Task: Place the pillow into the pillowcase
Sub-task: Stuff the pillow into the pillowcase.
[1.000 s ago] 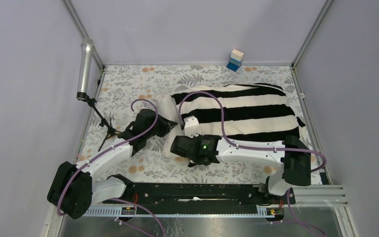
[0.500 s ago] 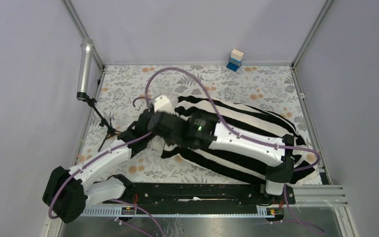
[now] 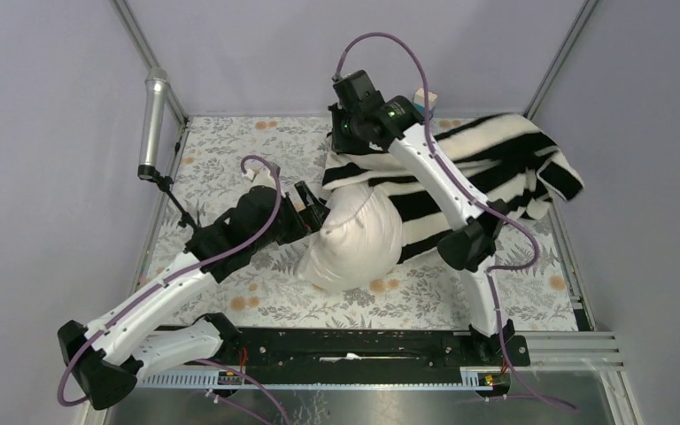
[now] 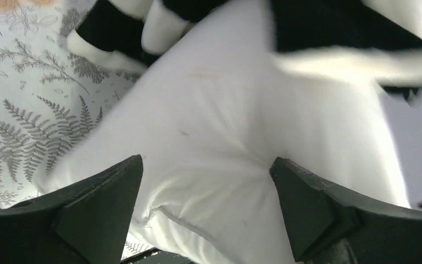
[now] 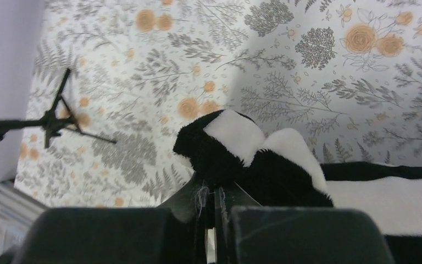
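Overhead and wrist views, insertion stage. The right gripper (image 3: 346,149), held high above the far side of the bench (image 3: 230,159), is clamped on a bunched fold of the striped pillowcase (image 3: 496,159); its wrist view shows the fold pinched between closed jaws (image 5: 215,204). Lifting this edge probably lets the sleeve hang so that the filling can settle deeper. The cream pillow (image 3: 359,235) lies mid-bench, its far part under the stripes, its near end bare and resting on the floral cover. The left gripper (image 3: 314,212) is open, its spread jaws astride that bare end (image 4: 206,165), apparently placed to grip it; firm contact cannot be confirmed. Judged roughly half done: the exposed end has yet to enter.
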You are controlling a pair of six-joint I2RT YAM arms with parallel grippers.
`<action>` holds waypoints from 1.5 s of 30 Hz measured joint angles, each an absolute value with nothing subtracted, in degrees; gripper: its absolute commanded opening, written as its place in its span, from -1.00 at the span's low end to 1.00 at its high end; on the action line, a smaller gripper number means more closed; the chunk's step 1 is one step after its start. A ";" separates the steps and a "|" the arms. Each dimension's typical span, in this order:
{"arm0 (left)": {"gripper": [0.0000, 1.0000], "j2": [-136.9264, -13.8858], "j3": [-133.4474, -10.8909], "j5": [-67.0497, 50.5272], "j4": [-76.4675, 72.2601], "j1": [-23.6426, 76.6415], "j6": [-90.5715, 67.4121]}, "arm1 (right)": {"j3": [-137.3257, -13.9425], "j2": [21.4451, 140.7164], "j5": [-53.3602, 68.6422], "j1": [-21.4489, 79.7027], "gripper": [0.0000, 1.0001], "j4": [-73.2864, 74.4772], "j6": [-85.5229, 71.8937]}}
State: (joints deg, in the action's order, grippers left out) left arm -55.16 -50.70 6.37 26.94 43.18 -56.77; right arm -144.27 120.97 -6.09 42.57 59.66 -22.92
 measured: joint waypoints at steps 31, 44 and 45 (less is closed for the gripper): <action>-0.21 -58.65 -39.88 14.57 18.13 40.23 -52.18 | -139.57 128.49 -15.79 45.65 0.99 48.62 -18.26; -1.00 -60.75 -32.77 9.10 2.55 31.75 -55.20 | -106.85 104.29 -41.21 50.63 0.99 43.57 -13.02; -1.00 -60.75 -32.51 8.51 2.15 31.31 -55.33 | -104.29 104.25 -42.70 50.63 0.99 43.20 -12.71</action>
